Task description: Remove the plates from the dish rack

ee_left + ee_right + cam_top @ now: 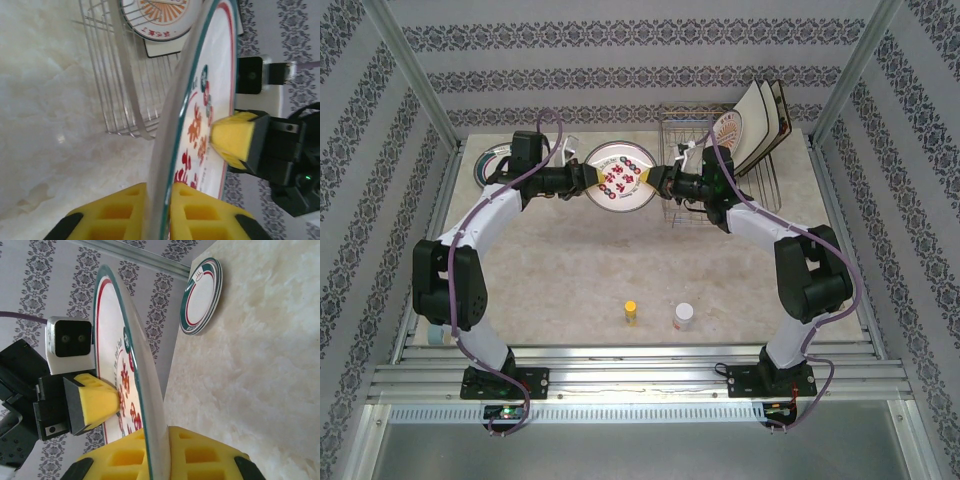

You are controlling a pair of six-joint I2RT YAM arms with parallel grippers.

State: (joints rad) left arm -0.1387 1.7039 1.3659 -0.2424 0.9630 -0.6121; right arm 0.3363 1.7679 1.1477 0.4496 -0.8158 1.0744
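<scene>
Held plate (pixel 620 178): round, white, with red figures in the centre and a green rim; over the far middle of the table (pixel 570 270), just left of the rack, between the two arms, patterned face turned up toward the top camera.
Left jaws: closed tight on the left rim of the held plate, one yellow pad (pixel 200 212) on each face.
Right jaws: clamped on the opposite, right rim of the same plate, again with a yellow pad (pixel 202 455) on each face.
Rack (pixel 715 175): silver wire, standing at the far right corner of the table.
Plates in rack: square cream plates (pixel 760 120) leaning at the right end, and beside them one round plate (pixel 160 12) with an orange centre.
Second plate (pixel 492 165): round, with green and dark red rim bands, lying flat near the far left corner, well apart from the rack.
Small things: a yellow bottle (pixel 631 312) and a white-capped jar (pixel 683 316), near the middle of the near edge, close together but not touching.
</scene>
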